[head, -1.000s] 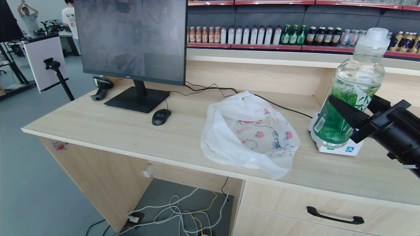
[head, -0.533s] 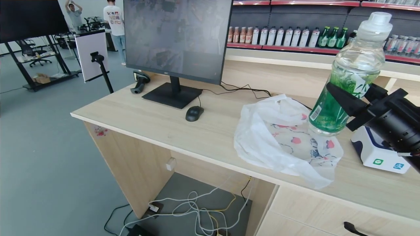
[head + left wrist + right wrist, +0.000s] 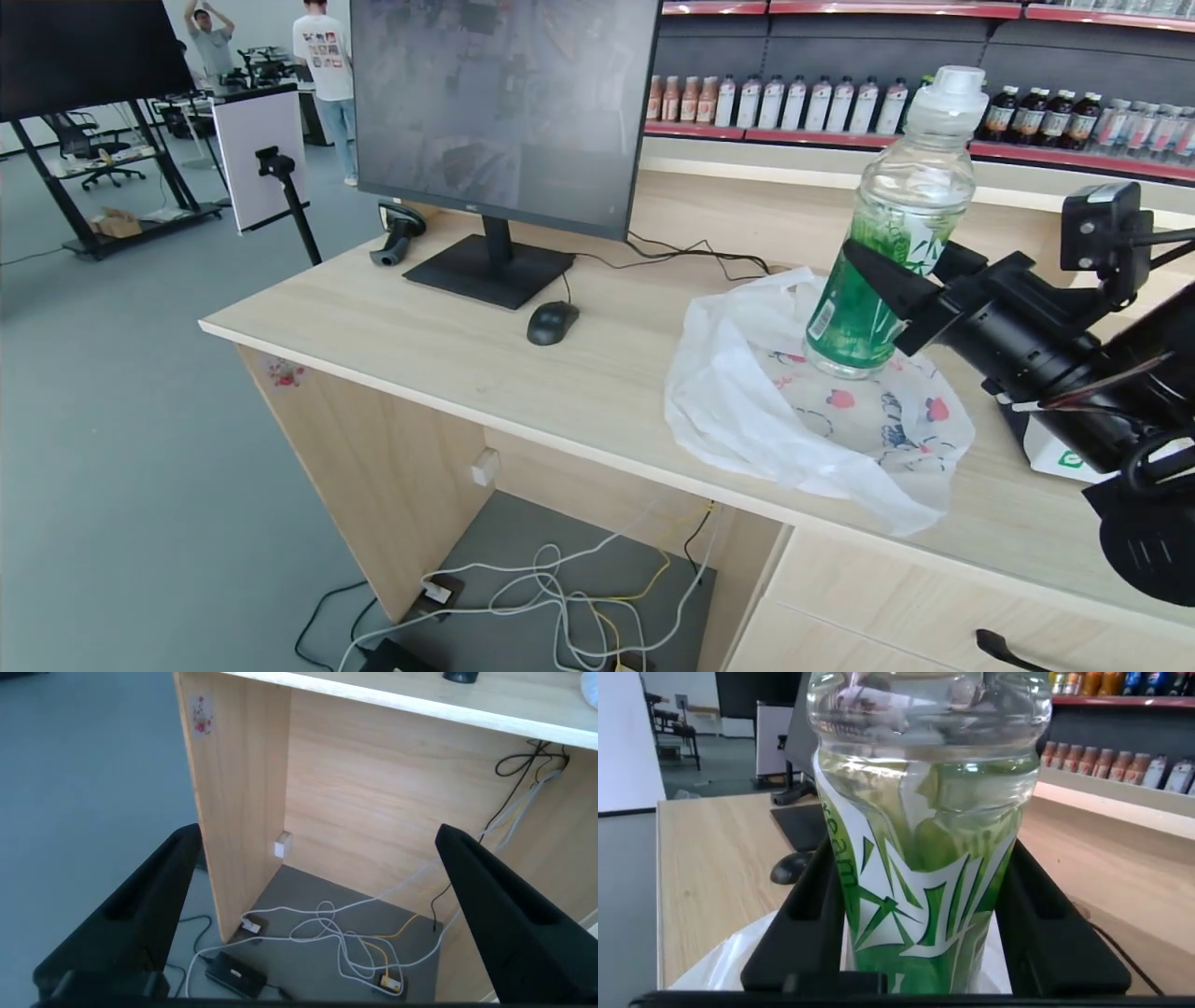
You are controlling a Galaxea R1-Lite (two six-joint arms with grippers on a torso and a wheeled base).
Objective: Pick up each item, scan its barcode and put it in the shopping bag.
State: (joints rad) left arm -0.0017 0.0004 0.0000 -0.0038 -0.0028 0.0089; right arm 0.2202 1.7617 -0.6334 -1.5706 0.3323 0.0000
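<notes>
A clear bottle (image 3: 882, 252) with a green label and white cap stands nearly upright in the air, with my right gripper (image 3: 920, 273) shut on its lower half. Its base hangs over the open mouth of the white plastic shopping bag (image 3: 747, 411), which lies crumpled on the wooden counter (image 3: 523, 373). The right wrist view shows the bottle (image 3: 924, 859) close up between the black fingers (image 3: 799, 915). My left gripper (image 3: 318, 905) is open and holds nothing, in front of the counter and higher than its top, facing the cables on the floor.
A white scanner box (image 3: 1060, 453) sits on the counter right of the bag, partly behind my right arm. A monitor (image 3: 504, 103), a mouse (image 3: 552, 322) and a handheld scanner (image 3: 397, 233) stand to the left. Shelves of bottles line the back wall.
The head camera shifted early on. My right gripper carried the bottle left from above the white scanner box to over the bag.
</notes>
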